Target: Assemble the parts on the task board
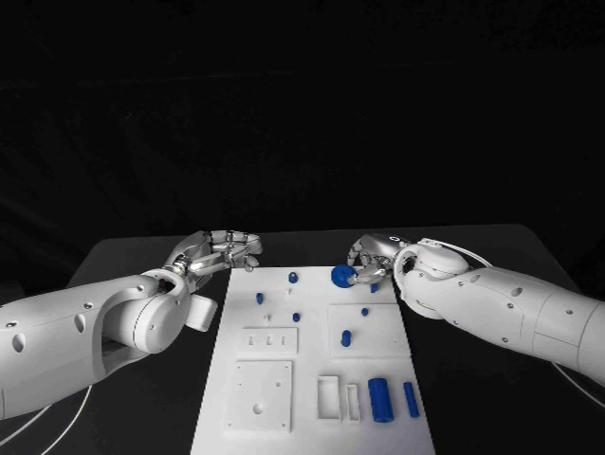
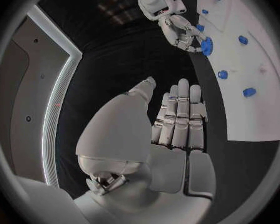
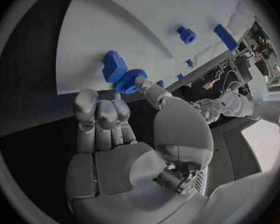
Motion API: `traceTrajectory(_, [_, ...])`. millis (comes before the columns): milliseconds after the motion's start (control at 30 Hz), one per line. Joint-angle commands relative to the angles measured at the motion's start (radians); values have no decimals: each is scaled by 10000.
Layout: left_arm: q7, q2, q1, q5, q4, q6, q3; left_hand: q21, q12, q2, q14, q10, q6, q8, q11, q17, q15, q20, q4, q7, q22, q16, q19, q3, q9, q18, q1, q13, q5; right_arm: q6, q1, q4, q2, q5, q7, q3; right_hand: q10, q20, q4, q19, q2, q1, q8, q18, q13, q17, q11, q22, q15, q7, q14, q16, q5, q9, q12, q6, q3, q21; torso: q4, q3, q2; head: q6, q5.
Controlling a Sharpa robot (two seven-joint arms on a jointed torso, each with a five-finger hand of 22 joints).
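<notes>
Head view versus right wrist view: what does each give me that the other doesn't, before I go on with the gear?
Head view alone: the near end of the task board, with a large blue cylinder and a slimmer blue bar lying on it.

Right wrist view alone: a close look at the blue block beside the gear.

Both: the right hand holding the blue gear at the board's far end, and the left hand off the board.

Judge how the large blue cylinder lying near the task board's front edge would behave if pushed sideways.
The blue cylinder lies on its side, so it would probably roll. It looks rigid and smooth, perhaps slippery. The flat task board shows no raised rim there to stop it.
</notes>
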Motion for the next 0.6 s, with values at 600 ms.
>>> traceTrajectory(600, [79, 20, 3, -31, -35, 164, 4, -40, -74, 14, 55, 51, 61, -36, -11, 24, -18, -36, 17, -28, -15, -57, -16, -46, -24, 194, 118, -17, -22, -532, -48, 265, -36, -306, 123, -27, -25, -90, -145, -78, -95, -87, -75, 1090, 1, 116, 124, 197, 99, 155, -45, 11, 93, -54, -19, -129, -153, 118, 4, -1, -11, 5, 5])
